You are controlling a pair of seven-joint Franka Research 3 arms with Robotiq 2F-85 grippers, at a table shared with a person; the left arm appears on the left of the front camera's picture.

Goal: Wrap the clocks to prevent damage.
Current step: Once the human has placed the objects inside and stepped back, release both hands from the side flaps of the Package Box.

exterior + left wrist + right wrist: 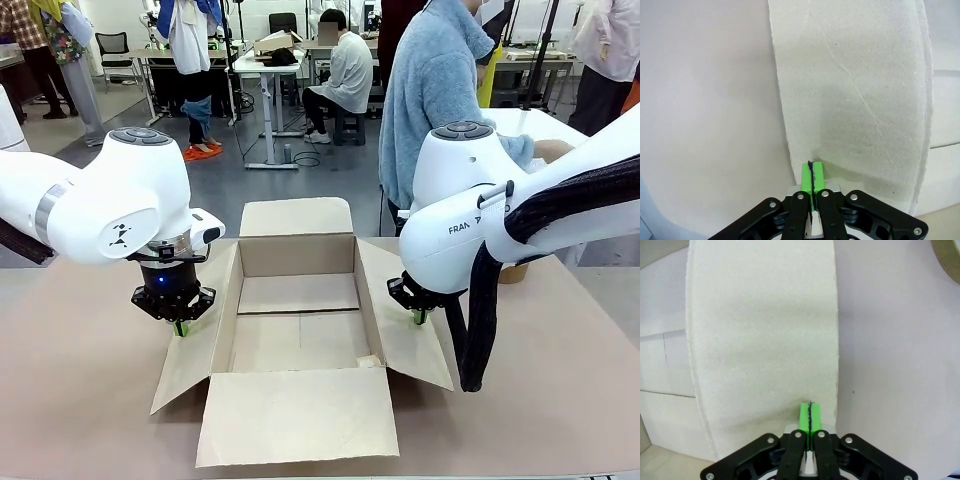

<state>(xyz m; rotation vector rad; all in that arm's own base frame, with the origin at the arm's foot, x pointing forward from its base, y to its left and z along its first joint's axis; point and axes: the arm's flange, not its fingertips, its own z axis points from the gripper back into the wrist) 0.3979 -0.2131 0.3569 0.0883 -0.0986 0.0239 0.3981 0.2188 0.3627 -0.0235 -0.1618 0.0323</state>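
The clocks are out of view. An open, empty cardboard box (pixel 298 300) lies in the middle of the table with its flaps spread out. My left gripper (pixel 180 328) points straight down at the outer edge of the box's left flap (pixel 195 355), its green pads pressed together with nothing between them. In the left wrist view the shut left gripper (pixel 811 172) sits right at that flap's edge (pixel 855 100). My right gripper (pixel 420 318) is shut and empty too, tips down on the right flap (pixel 405 335). The right wrist view shows the right gripper (pixel 810 415) over the right flap (pixel 765 340).
A person in a light blue top (pixel 430 90) stands at the far right side, one hand (pixel 552 150) on a white table behind. A small round brown object (pixel 513 272) sits beyond my right arm; its rim (pixel 947 252) shows in the right wrist view. Bare tabletop (pixel 80 400) surrounds the box.
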